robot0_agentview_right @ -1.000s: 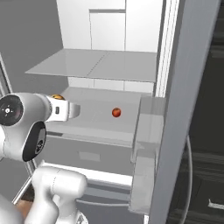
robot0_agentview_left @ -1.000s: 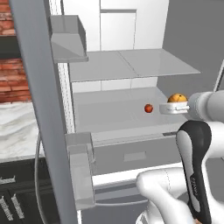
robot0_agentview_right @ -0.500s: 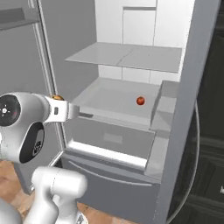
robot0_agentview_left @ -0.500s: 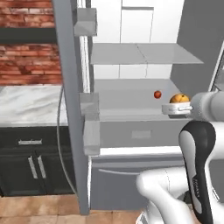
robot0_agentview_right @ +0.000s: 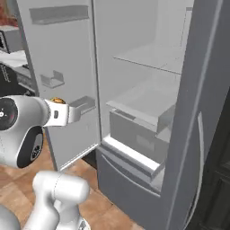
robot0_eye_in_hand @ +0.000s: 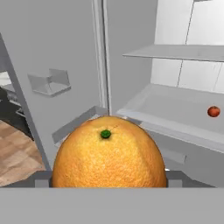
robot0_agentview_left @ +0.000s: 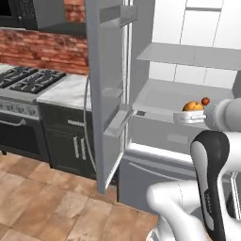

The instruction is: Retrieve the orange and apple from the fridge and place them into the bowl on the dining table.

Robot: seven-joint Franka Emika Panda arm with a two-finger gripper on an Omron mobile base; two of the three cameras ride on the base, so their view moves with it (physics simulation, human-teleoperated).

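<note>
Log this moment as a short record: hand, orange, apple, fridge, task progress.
hand: closed around the orange, held out in front of the fridge
orange: in the hand, outside the fridge
apple: on the lower fridge shelf, untouched
fridge: doors open
task progress: orange picked up, not yet at the bowl; apple not yet fetched

fridge [robot0_agentview_left: 155,108] doors wide open, shelf around apple [robot0_eye_in_hand: 213,111] unobstructed

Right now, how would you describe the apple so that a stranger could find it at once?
Look into the open grey fridge, at the white shelf just above the drawer. The apple sits alone near the back, small, round and dark red, unlike the brighter orange in the gripper.
</note>
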